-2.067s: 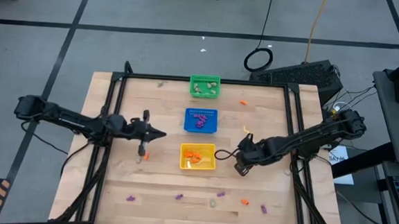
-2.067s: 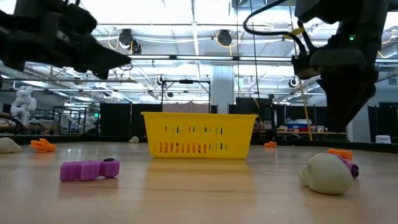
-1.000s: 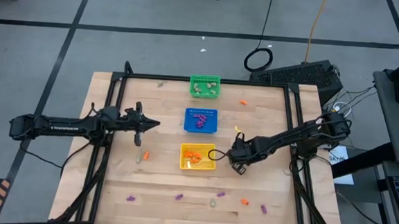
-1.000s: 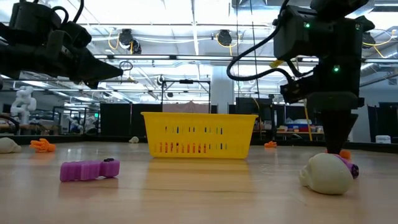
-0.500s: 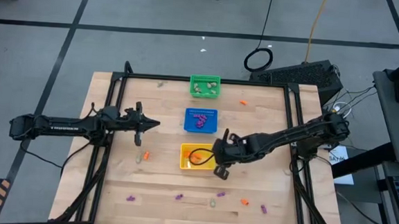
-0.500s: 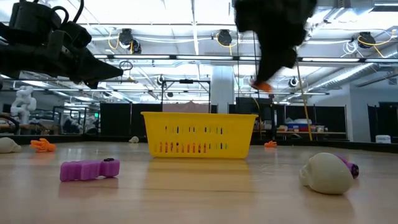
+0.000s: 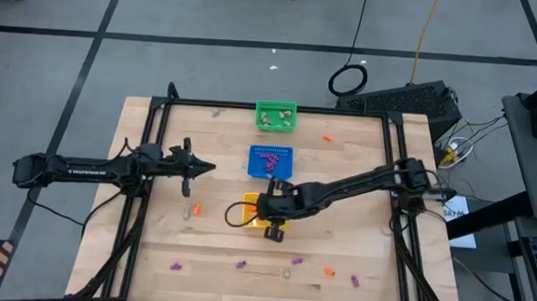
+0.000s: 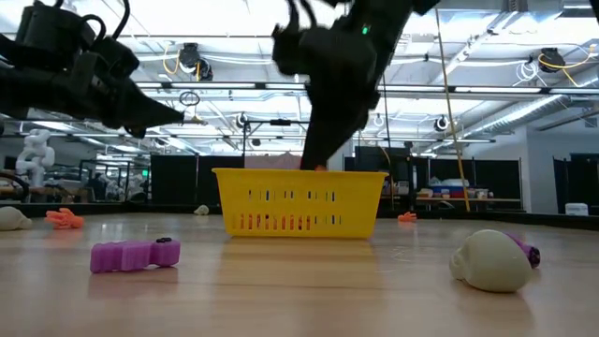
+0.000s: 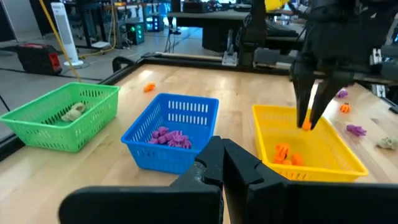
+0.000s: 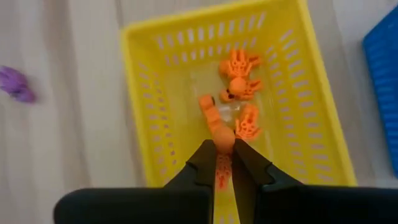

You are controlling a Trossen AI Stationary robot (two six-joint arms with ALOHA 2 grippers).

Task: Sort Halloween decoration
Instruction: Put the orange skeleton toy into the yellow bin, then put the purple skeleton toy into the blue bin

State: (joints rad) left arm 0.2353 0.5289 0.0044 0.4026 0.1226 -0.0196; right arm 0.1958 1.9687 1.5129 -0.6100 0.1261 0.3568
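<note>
Right wrist view: orange trinket (image 10: 217, 126) pinched in right gripper (image 10: 224, 151) above yellow basket (image 10: 144, 112)

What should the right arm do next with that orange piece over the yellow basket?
Probably open the right gripper and drop it: the orange trinket it pinches already hangs inside the yellow basket, above other orange pieces.

green basket (image 9: 59, 115), blue basket (image 9: 171, 134), yellow basket (image 9: 311, 152); wooden table (image 7: 216, 241)

Satiny pale wood table (image 7: 216, 250); slotted glossy plastic yellow basket (image 10: 155, 118).
</note>
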